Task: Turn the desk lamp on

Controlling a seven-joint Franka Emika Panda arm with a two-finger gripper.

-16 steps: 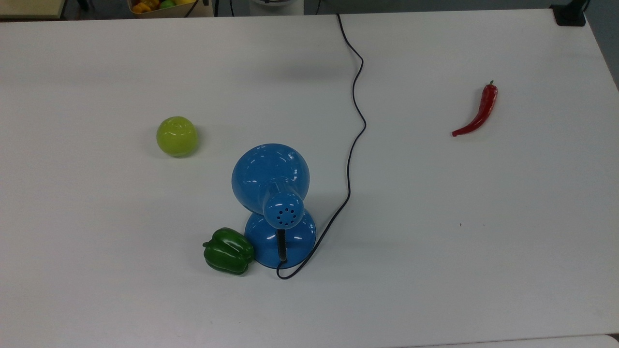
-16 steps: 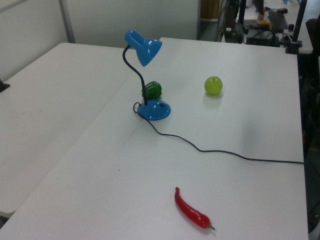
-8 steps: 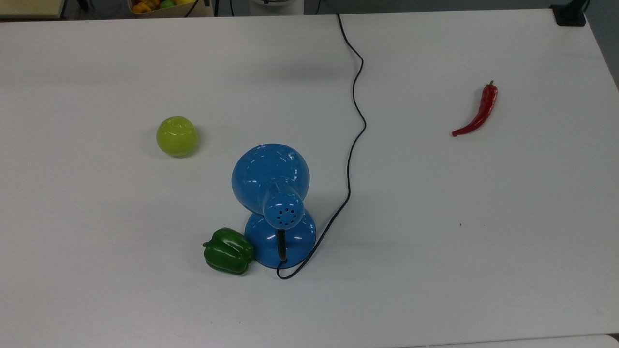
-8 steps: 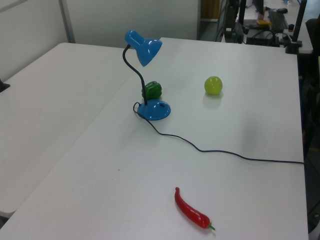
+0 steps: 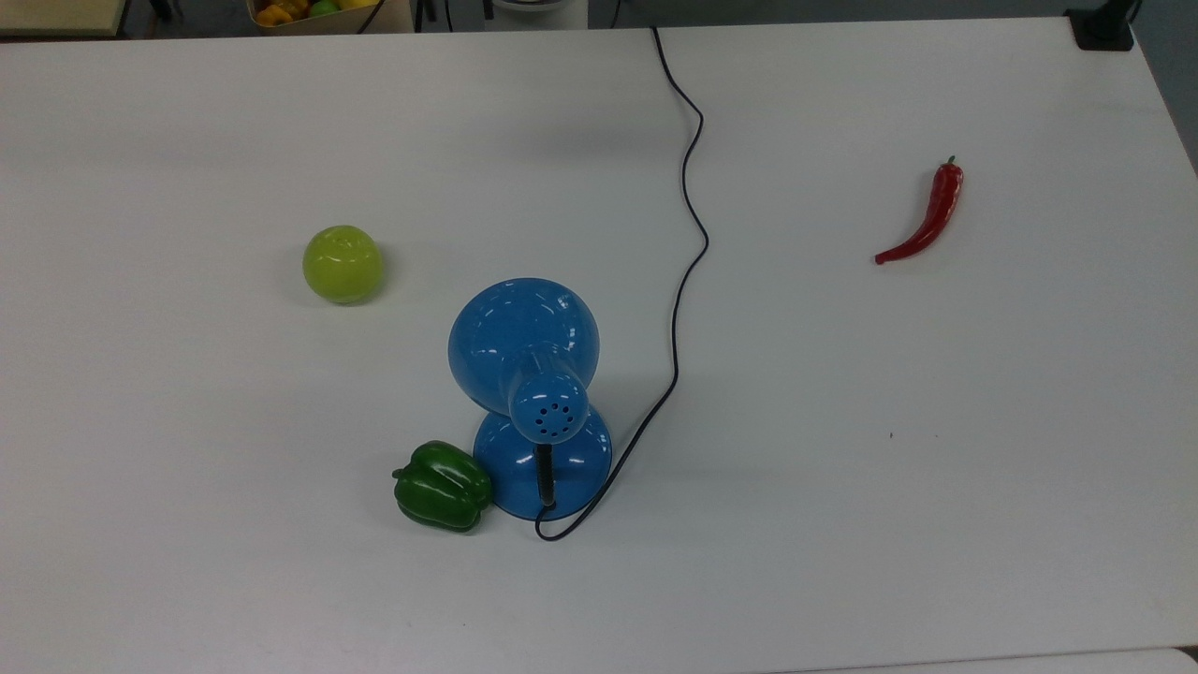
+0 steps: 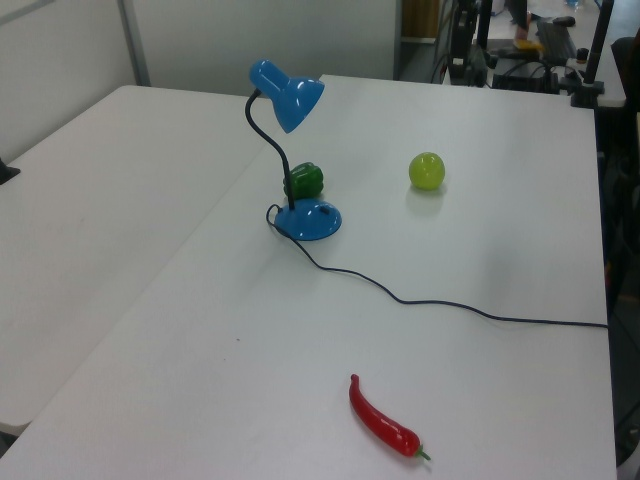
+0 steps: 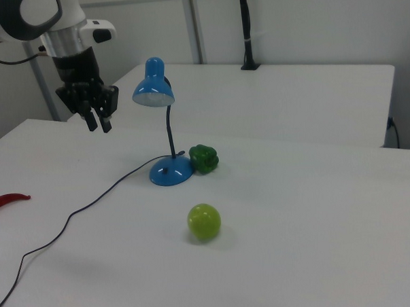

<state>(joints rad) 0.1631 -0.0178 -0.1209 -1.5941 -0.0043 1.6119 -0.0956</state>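
- The desk lamp stands upright on the white worktop, unlit, its base touching a green bell pepper.
- The end effector hangs high in the air, well apart from the lamp, empty, fingers a little apart.
- The approach appears not yet begun; next, it must descend to the lamp's switch, probably on the base.

Desk lamp on table, bell pepper touching its base (top view's left), apple well apart

I count one lamp, one green pepper. One apple, one chili. Two tables.
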